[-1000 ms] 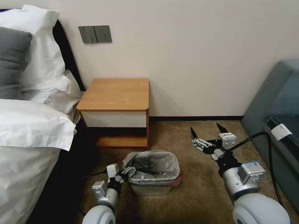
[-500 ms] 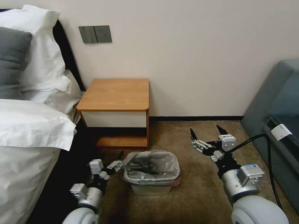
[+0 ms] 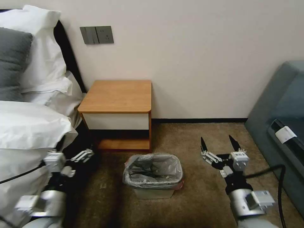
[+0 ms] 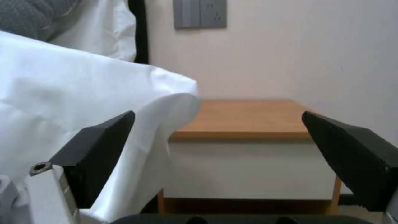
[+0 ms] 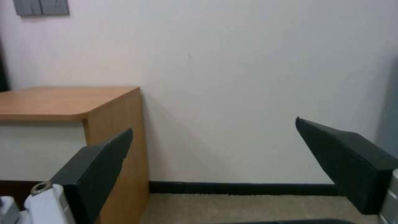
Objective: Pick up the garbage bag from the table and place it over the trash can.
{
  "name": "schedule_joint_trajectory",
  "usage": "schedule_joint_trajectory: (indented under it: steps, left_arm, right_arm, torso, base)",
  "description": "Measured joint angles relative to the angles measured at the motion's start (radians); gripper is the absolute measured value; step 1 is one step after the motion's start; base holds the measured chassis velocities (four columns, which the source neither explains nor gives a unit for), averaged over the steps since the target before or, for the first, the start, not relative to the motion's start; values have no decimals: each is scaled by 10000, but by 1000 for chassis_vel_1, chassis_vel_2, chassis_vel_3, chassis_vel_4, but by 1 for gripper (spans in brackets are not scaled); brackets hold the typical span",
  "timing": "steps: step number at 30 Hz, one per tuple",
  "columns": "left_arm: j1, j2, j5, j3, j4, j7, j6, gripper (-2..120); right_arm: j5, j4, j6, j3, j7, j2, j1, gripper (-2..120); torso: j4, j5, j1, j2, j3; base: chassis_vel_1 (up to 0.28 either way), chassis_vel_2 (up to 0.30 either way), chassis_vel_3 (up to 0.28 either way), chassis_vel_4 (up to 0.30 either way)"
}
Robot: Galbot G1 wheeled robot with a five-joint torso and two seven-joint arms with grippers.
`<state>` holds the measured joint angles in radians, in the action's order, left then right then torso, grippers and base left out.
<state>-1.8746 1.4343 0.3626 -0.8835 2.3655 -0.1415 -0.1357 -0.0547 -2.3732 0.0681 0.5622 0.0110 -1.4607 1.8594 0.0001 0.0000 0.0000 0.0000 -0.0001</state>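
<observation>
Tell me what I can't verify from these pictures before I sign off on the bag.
- Garbage bag on the trash can: the far rim's outer side faces away from the head view.
- Table low shelf: its back lies in shadow.
- Left hand: dim against the bedside in the head view.
- Right hand: nothing hidden; open above the carpet.

My grey garbage bag [image 3: 153,171] lines the beige trash can [image 3: 153,192], its pinkish edge folded over the rim, before the wooden bedside table [image 3: 118,95].
</observation>
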Motion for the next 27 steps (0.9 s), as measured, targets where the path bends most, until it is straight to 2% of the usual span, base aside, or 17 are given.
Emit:
schedule_joint_trajectory:
  steps: [4,7,8,12,15,20,27]
  left_arm:
    - [-683,168,-132,129,93,-5,-350,100]
    - [-1738,253,-732,574,-125,64,-967,100]
    - [-1738,253,-732,574,-125,64,-967,100]
    - [-2698,310,-1262,765,-417,406,-1897,100]
    - [-2953,315,-1292,790,-431,577,-2230,100]
    - [-3073,315,-1319,836,-430,854,-2409,100]
    - [-3062,315,-1329,849,-425,890,-2416,100]
  right_arm:
    - [16,-12,526,182,-437,-378,537,100]
    - [86,-3,1150,92,-588,-671,1077,100]
    - [86,-3,1150,92,-588,-671,1077,100]
    - [-13,55,1884,109,-654,-787,1753,100]
    - [-130,173,2264,199,-698,-789,2041,100]
    - [-290,366,2707,314,-711,-818,2433,100]
    - [-303,388,2745,326,-692,-813,2480,100]
  torso:
    - [-1,2,1,0,0]
    - [1,-1,0,0,0]
    - [1,-1,0,0,0]
    - [0,-2,0,0,0]
    - [0,0,0,0,0]
    - [-1,0,0,0,0]
    - [-1,0,0,1,0]
  base:
    - [0,0,0,0]
    - [0,0,0,0]
    - [0,0,0,0]
    - [0,0,0,0]
    - [0,0,0,0]
    - [0,0,0,0]
    - [0,0,0,0]
